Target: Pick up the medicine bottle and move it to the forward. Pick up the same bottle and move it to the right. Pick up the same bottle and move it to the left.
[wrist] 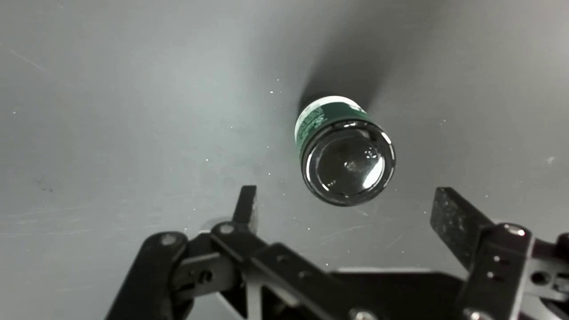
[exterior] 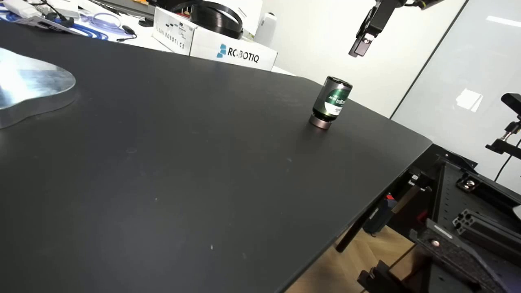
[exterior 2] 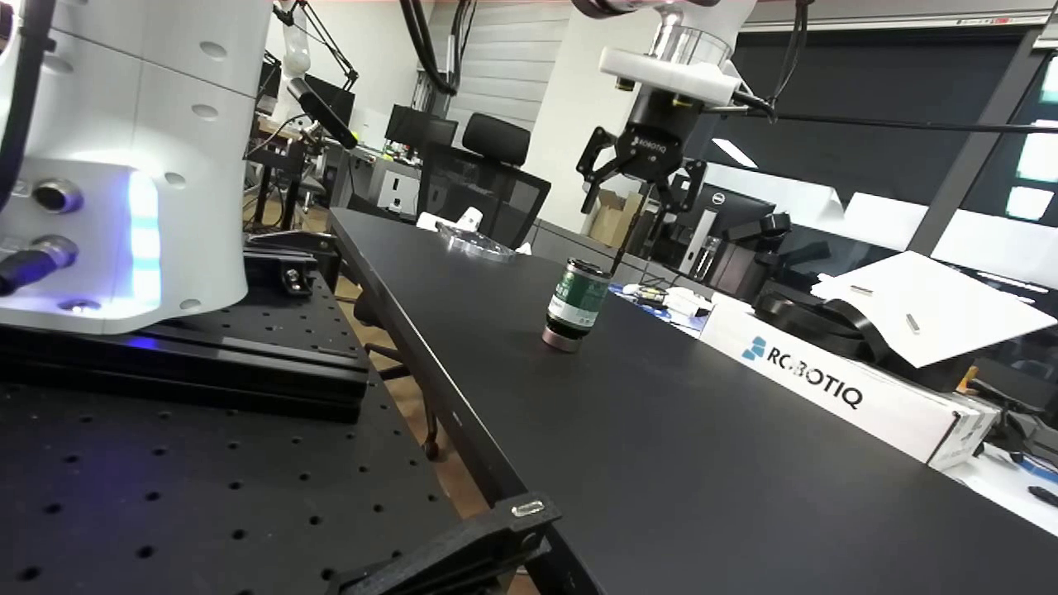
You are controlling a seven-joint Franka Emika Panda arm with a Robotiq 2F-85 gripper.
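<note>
The jaws hang wide and empty above the bottle (wrist: pixel 345 153), which stands upside down on its narrower cap (exterior: pixel 320 122) on the tabletop (exterior: pixel 195 162), so I reckon an off-centre descent could make one finger (wrist: pixel 457 224) knock it and tip it over.

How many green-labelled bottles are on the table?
1: the green-labelled bottle stands on the black table, below the open hand. Another could be outside these views.
</note>
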